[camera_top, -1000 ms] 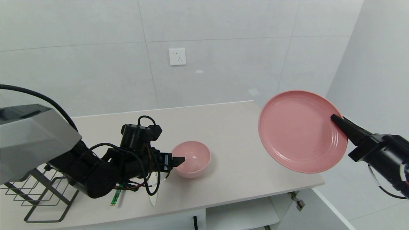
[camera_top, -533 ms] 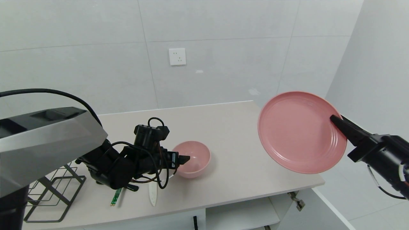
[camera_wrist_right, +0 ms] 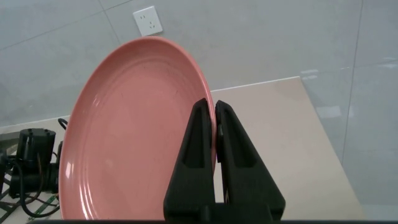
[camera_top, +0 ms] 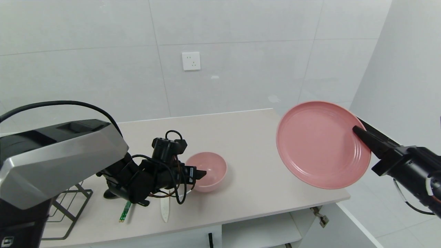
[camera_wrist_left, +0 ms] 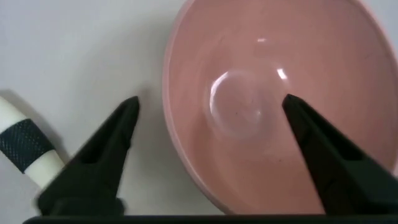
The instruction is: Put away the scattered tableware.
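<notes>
A pink bowl (camera_top: 209,170) (camera_wrist_left: 273,99) sits upright in the middle of the beige counter (camera_top: 248,155). My left gripper (camera_top: 203,174) (camera_wrist_left: 211,109) is open, one finger outside the bowl's near rim and one over its inside. My right gripper (camera_top: 358,132) (camera_wrist_right: 212,115) is shut on the rim of a pink plate (camera_top: 320,143) (camera_wrist_right: 134,130), held tilted in the air over the counter's right end. A white-handled utensil (camera_top: 165,210) (camera_wrist_left: 22,146) and green chopsticks (camera_top: 124,210) lie on the counter near the front edge, below the left arm.
A black wire dish rack (camera_top: 63,210) stands at the counter's left end. A wall socket (camera_top: 191,61) is on the tiled wall behind. Open shelves (camera_top: 262,234) show under the counter's front edge. The wall closes in on the right.
My left gripper has moved down, from above the bowl to straddling its near rim. The plate in my right gripper has shifted slightly left and down.
</notes>
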Robot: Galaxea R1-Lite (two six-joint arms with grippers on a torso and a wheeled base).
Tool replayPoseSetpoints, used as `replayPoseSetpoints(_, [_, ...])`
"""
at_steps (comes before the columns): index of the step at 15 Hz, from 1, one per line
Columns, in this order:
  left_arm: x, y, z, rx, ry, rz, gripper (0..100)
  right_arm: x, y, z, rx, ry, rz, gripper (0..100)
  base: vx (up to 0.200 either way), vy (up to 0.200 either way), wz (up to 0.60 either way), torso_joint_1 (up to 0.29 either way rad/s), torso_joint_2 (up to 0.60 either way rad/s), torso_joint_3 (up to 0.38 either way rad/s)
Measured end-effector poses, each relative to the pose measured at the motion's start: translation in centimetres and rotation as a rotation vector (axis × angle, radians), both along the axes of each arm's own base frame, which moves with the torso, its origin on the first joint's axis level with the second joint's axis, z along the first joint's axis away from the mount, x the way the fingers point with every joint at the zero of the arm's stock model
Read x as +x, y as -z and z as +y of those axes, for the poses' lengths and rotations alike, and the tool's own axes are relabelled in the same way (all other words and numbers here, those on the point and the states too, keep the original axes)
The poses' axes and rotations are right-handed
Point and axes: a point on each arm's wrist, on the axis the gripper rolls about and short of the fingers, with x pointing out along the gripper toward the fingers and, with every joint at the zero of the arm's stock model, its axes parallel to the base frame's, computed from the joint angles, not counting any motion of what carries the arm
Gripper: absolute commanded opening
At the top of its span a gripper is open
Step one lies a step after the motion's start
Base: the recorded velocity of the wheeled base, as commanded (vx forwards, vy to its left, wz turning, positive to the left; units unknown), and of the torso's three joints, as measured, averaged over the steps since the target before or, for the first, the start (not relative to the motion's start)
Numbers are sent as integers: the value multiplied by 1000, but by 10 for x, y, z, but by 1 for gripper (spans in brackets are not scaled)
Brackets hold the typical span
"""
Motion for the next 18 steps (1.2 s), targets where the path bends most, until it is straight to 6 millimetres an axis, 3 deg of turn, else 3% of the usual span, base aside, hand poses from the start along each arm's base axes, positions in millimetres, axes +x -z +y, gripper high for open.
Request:
replayPoseSetpoints(4, [0,-2,1,-18,-6,-58,0,1,0,0,-1,0,2,0,0,0,0,0,0,0])
replayPoseSetpoints(7, [-1,-23,6,-36,-2,-206,0,1,1,0,-2,1,3,0,0,0,0,0,0,0])
replayPoseSetpoints(10, [-13,-52,23,-33,-17,-287,0,2,0,0,-3,1,0,0,0,0,0,0,0,0])
replayPoseSetpoints(14, [-44,-93,58,-33,-51,-372,0,5,-4,2,2,0,-21,0,0,0,0,0,0,0])
replayPoseSetpoints(18, [-92,-124,83,-52,-69,-443,0,5,-7,9,15,-38,-31,0,0,0,0,0,0,0])
